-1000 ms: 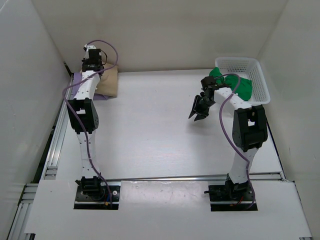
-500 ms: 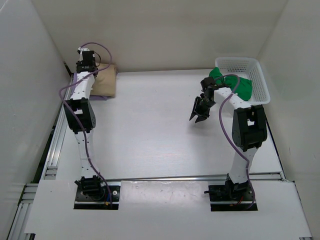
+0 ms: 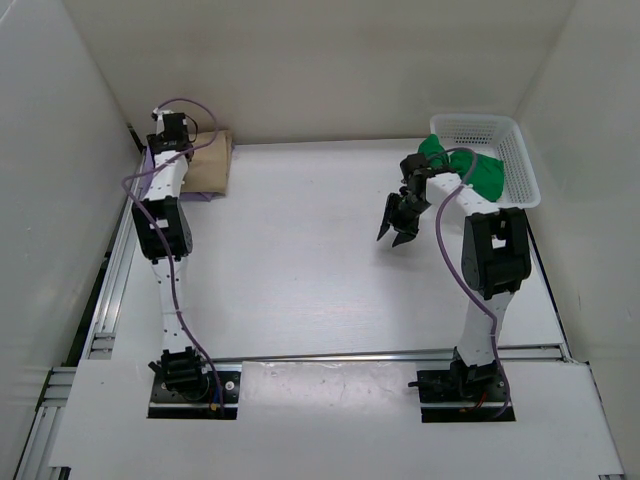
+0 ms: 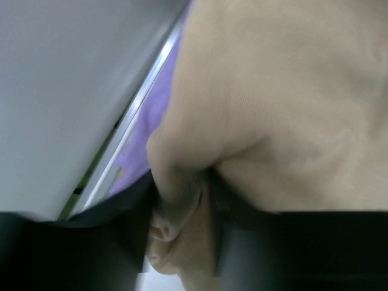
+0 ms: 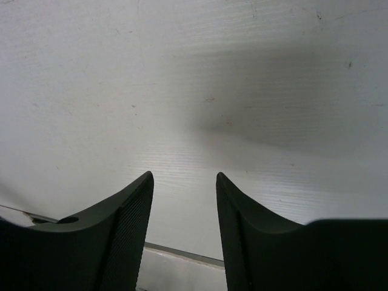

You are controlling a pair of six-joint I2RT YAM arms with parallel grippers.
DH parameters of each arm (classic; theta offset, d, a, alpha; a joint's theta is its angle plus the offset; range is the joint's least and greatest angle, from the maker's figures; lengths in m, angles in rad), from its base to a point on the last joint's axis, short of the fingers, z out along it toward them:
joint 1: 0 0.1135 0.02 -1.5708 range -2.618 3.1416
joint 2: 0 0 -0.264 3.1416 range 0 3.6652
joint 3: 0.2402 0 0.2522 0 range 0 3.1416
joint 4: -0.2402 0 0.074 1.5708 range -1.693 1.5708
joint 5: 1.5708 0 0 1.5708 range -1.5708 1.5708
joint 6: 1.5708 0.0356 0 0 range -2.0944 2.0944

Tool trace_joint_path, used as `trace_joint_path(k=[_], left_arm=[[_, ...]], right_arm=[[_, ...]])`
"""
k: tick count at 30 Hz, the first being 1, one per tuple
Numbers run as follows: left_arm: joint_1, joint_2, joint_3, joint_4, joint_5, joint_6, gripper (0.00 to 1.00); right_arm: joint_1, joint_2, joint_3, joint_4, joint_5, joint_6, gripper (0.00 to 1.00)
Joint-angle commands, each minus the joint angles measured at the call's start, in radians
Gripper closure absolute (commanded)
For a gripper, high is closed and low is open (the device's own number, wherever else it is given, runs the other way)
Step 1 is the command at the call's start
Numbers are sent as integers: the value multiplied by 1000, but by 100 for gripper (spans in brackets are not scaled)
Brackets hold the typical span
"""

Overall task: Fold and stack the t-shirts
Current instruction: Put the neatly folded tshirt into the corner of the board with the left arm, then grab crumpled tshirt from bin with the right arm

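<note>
The tan shirt [image 3: 213, 160] lies folded at the far-left corner of the tabletop [image 3: 300, 260], on the lavender shirt [image 4: 151, 115]. The green shirt [image 3: 482, 172] sits in the basket [image 3: 522, 170], far right.

Step in hand, by my judgement: stacking tan on lavender.

My left tool [image 4: 180, 212] has a tan fold between its fingers; clamped or slack, I cannot tell. The left arm [image 3: 160, 225] is stretched forward. My right tool [image 5: 183, 200] hangs released and empty over the tabletop.

Next, the green shirt: this calls for a reach into the basket.
</note>
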Motion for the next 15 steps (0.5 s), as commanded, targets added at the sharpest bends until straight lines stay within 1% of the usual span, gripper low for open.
trace_joint_path(k=[1, 2, 3, 5, 7, 8, 9, 10, 11, 12, 13, 14, 15], left_arm=[[15, 8, 62, 46, -92, -3, 44], [15, 8, 84, 56, -115, -3, 38], [26, 22, 84, 56, -135, -3, 29], [38, 22, 98, 67, -180, -3, 15], [49, -5, 88, 67, -189, -3, 10], [49, -60, 66, 67, -189, -3, 8], [49, -97, 5, 67, -171, -3, 5], [49, -137, -29, 67, -133, -3, 5], [49, -226, -65, 67, -107, -3, 3], [49, -272, -141, 67, -73, -3, 0], [40, -321, -184, 67, 17, -3, 0], [40, -414, -229, 67, 63, -3, 0], [29, -455, -307, 67, 111, -3, 0]], right_arm=[[-3, 2, 55, -28, -1, -27, 47], [-3, 2, 84, -39, 8, -27, 46], [-3, 2, 102, -52, 8, -36, 44], [-3, -7, 156, -77, 40, -45, 42], [-17, 5, 280, -121, 83, -66, 40], [-26, 5, 332, -135, 98, -67, 38], [-52, 31, 387, -148, 118, -77, 36], [-69, 43, 500, -160, 141, -77, 34], [-91, 54, 550, -160, 184, -64, 33], [-139, 73, 591, -160, 196, -53, 30], [-167, 83, 651, -120, 197, -15, 29], [-196, 94, 665, -96, 197, 10, 29], [-253, 103, 665, -61, 178, 38, 28]])
